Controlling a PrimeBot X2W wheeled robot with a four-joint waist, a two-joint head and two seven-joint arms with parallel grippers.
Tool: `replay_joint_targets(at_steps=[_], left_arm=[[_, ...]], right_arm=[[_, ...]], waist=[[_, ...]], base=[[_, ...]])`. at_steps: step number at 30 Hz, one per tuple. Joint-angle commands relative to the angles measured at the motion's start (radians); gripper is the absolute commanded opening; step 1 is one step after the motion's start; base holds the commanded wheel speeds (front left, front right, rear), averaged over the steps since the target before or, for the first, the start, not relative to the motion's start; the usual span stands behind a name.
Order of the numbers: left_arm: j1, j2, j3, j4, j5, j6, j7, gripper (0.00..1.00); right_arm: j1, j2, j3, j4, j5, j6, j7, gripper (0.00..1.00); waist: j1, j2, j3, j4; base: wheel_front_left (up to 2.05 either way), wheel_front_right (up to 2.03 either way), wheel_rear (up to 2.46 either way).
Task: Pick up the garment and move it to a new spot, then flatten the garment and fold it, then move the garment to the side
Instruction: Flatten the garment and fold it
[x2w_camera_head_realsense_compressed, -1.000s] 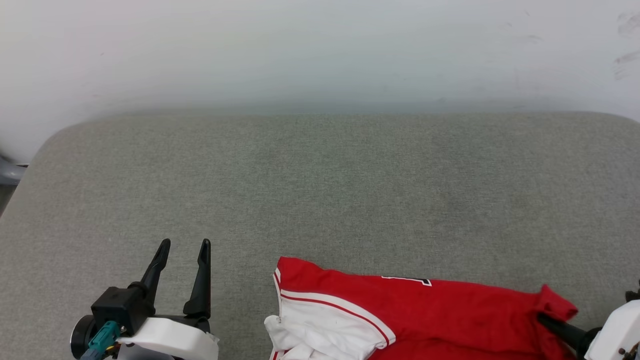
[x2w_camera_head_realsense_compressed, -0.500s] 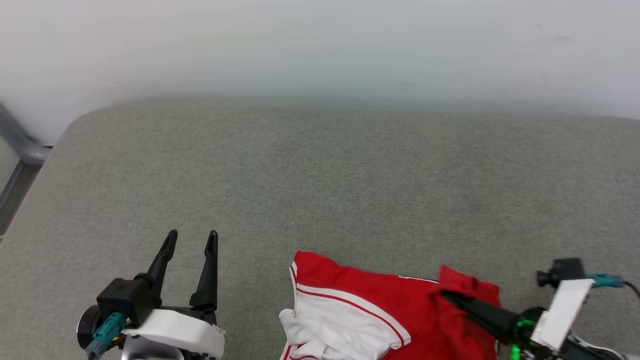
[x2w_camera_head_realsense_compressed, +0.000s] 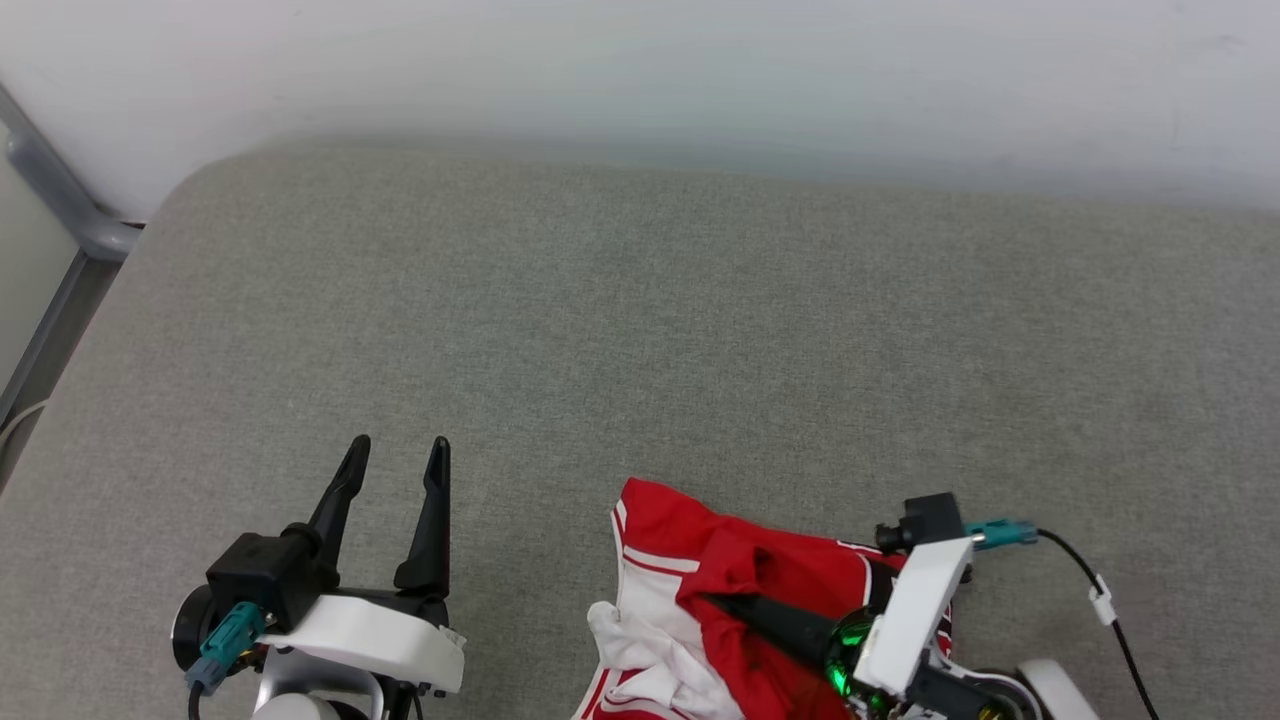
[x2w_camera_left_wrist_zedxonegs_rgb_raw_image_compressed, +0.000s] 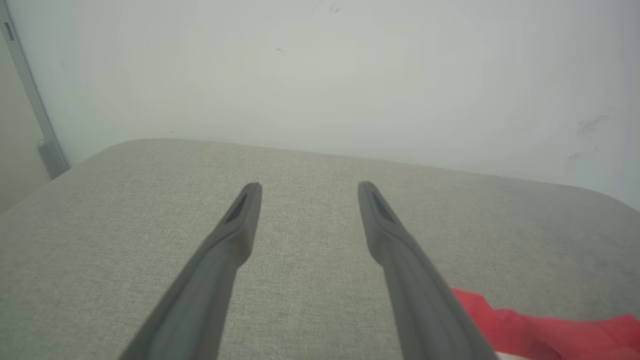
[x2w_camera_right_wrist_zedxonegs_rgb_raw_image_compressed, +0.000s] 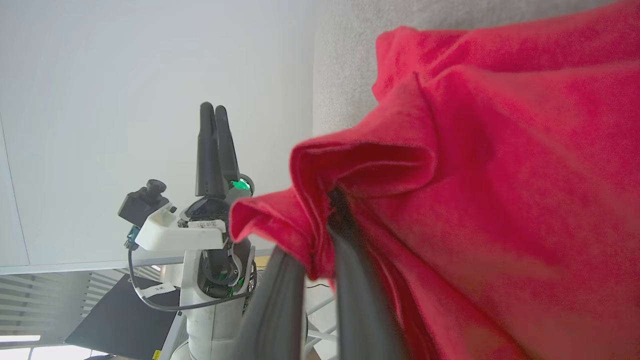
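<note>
**Grey padding mostly bare, red shirt pinched at the near edge**

Grey fabric padding (x2w_camera_head_realsense_compressed: 640, 330) runs from a pale wall (x2w_camera_head_realsense_compressed: 640, 60) toward us, and most of it lies open. The garment (x2w_camera_head_realsense_compressed: 790, 585) is crumpled at the near edge, right of centre, and partly runs off the bottom of the head view. Our right gripper (x2w_camera_head_realsense_compressed: 712, 602) reaches across it toward our left, fingers pressed together on a raised fold of the red cloth. We judge this hold is meant to fold the shirt's right end over onto the rest of it. That would put the folding step in hand, with the move to the side not yet begun. Our left gripper (x2w_camera_head_realsense_compressed: 400, 445) sits well apart from the shirt at the lower left, fingers spread with nothing between them. It is probably kept free to take a second corner.

From the head view we get the layout, with the white sleeve (x2w_camera_head_realsense_compressed: 640, 650) and its red stripes heaped on the shirt's left side. The right wrist view adds what we cannot see from above: cloth draped over the fingertips and caught between them. Our left arm stands sideways behind it. The left wrist view gives us bare padding ahead of the spread fingers and a scrap of red at its lower right.
</note>
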Motion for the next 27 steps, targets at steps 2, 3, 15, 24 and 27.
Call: replay_joint_targets(at_steps=[2,3,15,24,27], left_arm=[[-0.017,-0.008,-0.002,0.006,0.001,-0.004,-0.005,1.0],[-0.02,-0.009,-0.002,0.01,0.001,-0.006,-0.007,1.0],[-0.023,-0.02,0.006,0.043,0.011,-0.017,-0.014,1.0],[0.004,-0.016,0.013,0.051,0.014,-0.012,-0.016,1.0],[0.016,-0.012,0.016,0.053,0.017,-0.006,-0.016,1.0]], right_arm=[[-0.019,0.0,0.032,0.02,-0.011,0.0,-0.023,0.0],[-0.019,0.0,0.046,0.034,-0.017,0.0,-0.039,0.0],[-0.058,-0.011,0.14,0.056,-0.071,0.0,-0.172,1.0],[-0.05,-0.119,0.144,-0.025,-0.331,0.0,-0.387,1.0],[-0.041,-0.154,0.084,-0.005,-0.484,0.0,-0.491,1.0]], waist=[[-0.0001,0.0,0.012,0.007],[-0.0001,0.0,0.015,0.009],[-0.0001,0.0,0.005,-0.002],[-0.0001,0.0,-0.037,-0.032],[-0.0001,0.0,-0.05,-0.048]], base=[[0.0,0.0,0.0],[0.0,0.0,0.0],[0.0,0.0,0.0],[0.0,0.0,0.0],[0.0,0.0,0.0]])
